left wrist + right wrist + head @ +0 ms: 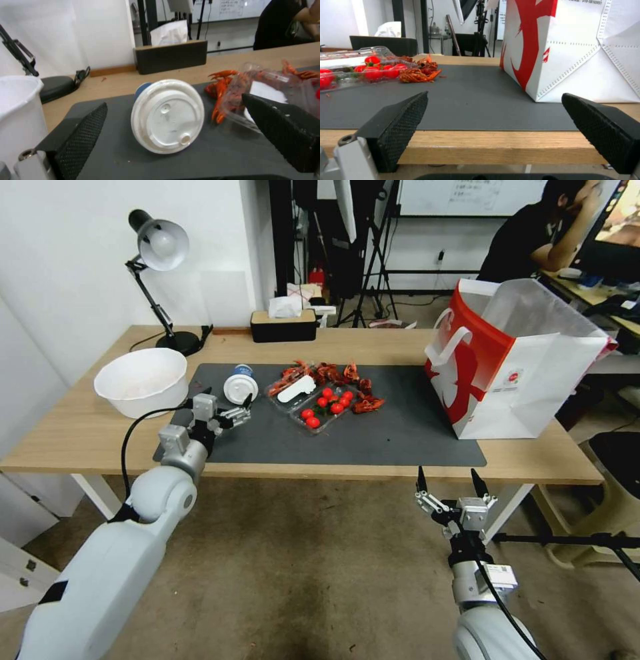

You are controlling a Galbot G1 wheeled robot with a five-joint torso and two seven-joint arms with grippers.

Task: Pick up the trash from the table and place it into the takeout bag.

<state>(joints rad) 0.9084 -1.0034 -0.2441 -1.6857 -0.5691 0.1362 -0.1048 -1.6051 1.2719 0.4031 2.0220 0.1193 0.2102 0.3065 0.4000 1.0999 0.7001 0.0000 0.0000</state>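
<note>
The left gripper (227, 407), jaws spread, faces the tipped cup (167, 115) near the surface's left edge; a nudge could roll it away. The right gripper (451, 481) waits off the front edge, jaws spread.

1. The cup (166, 116) lies with its white lid facing the left wrist camera, so almost all of its blue body is hidden behind the lid.
2. The white bowl (16, 117) is cut off by that picture's edge.
3. The takeout bag (573, 50) loses its top and far side past the right wrist picture's edges.
4. The bag's inside can be seen from the head view.
</note>
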